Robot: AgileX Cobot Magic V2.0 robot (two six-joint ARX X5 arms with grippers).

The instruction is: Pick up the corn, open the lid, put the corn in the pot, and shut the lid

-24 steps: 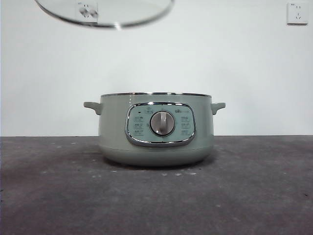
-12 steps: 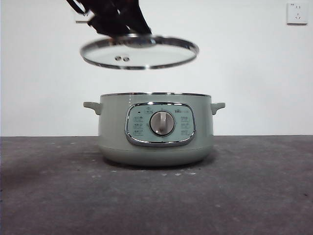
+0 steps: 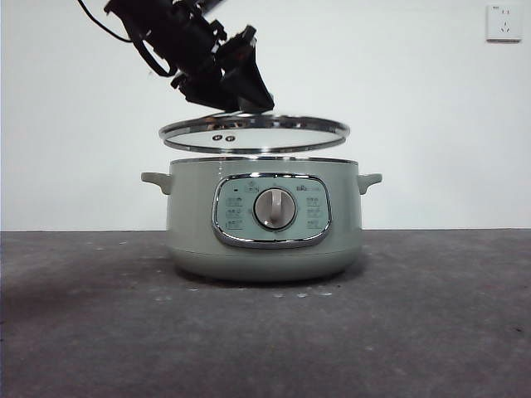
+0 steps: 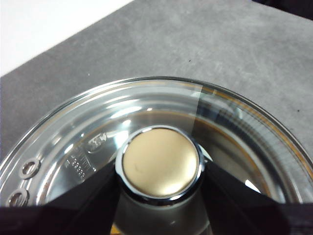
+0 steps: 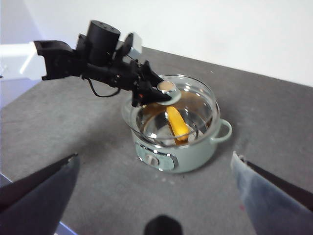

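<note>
The clear glass lid (image 3: 253, 135) hangs level a little above the rim of the pale green pot (image 3: 265, 240). My left gripper (image 3: 249, 106) comes down from the upper left and is shut on the lid's knob (image 4: 161, 164). In the left wrist view the knob sits between the two black jaws, with the glass (image 4: 234, 127) spread around it. Seen through the glass in the right wrist view, the yellow corn (image 5: 177, 125) lies inside the pot (image 5: 190, 156). My right gripper (image 5: 156, 196) is open, high above the table and well back from the pot, with nothing in it.
The pot stands mid-table on a dark grey surface (image 3: 448, 315) with a white wall behind it. A wall socket (image 3: 504, 22) is at the upper right. The left arm's black body (image 5: 98, 58) reaches in across the table's left side.
The lid has come down and to the right, from the top of the picture to just above the pot's rim, with the left gripper following into view. The pot has not moved.
</note>
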